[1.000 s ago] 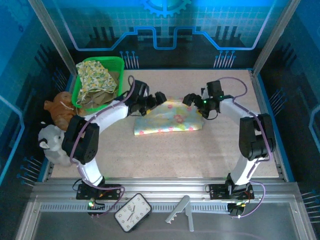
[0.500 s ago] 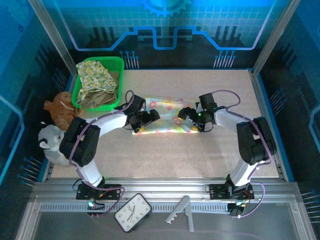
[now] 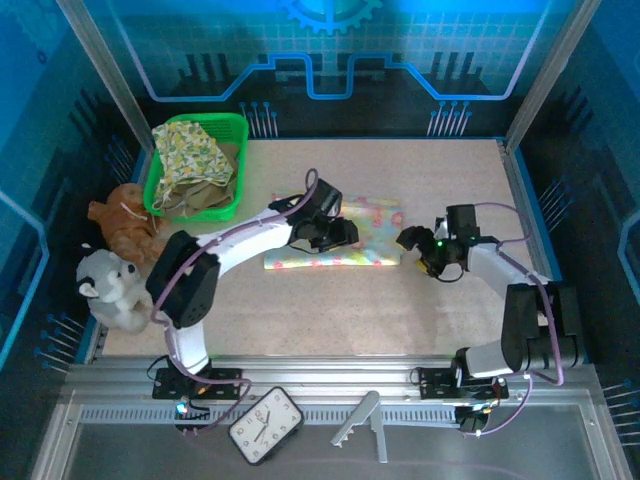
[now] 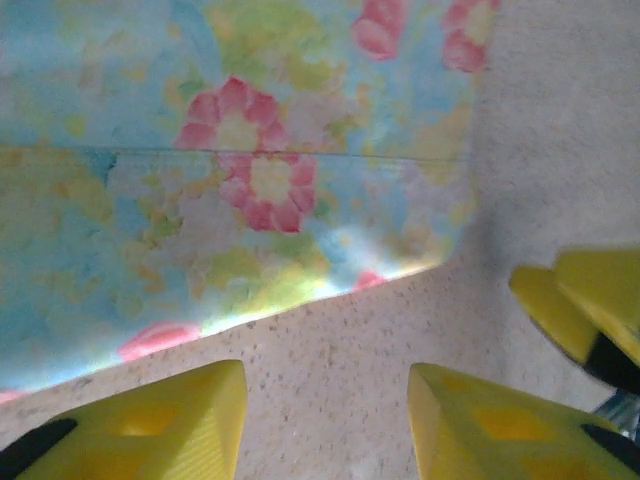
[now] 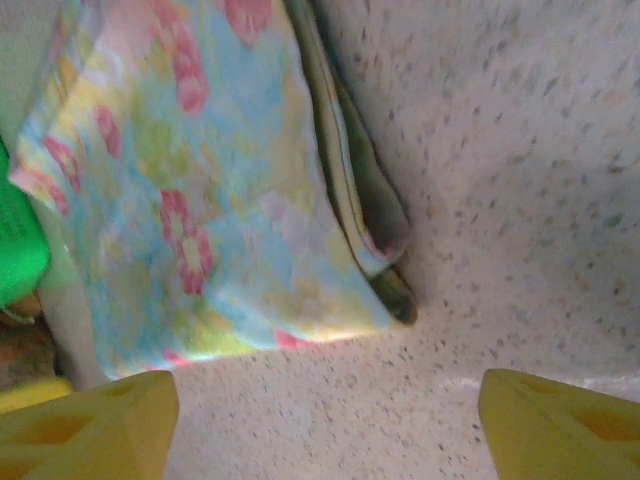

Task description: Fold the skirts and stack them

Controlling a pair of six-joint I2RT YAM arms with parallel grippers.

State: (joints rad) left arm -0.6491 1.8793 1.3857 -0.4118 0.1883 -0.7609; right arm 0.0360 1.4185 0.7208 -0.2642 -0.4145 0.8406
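The pastel patchwork skirt (image 3: 372,222) lies flat on the table's middle; it fills the upper left wrist view (image 4: 250,180) and shows stacked layers at its edge in the right wrist view (image 5: 200,200). My left gripper (image 3: 345,234) hovers over the skirt, open (image 4: 325,400), with bare table between its fingers. My right gripper (image 3: 408,240) sits just off the skirt's right edge, open wide (image 5: 325,395) and holding nothing. The yellow-green floral skirt (image 3: 190,150) and olive-khaki skirt (image 3: 205,195) lie in the basket. The grey-lavender skirt is hidden.
The green basket (image 3: 237,125) stands at the back left. A brown plush (image 3: 120,220) and a white plush (image 3: 108,285) sit at the left edge. A clock (image 3: 265,425) and a grey clip (image 3: 360,425) lie on the front rail. Bare table (image 3: 350,310) spreads in front.
Both grippers moved right. The left went from the skirt's left side to its middle. The right slid off the skirt's right edge onto bare table.
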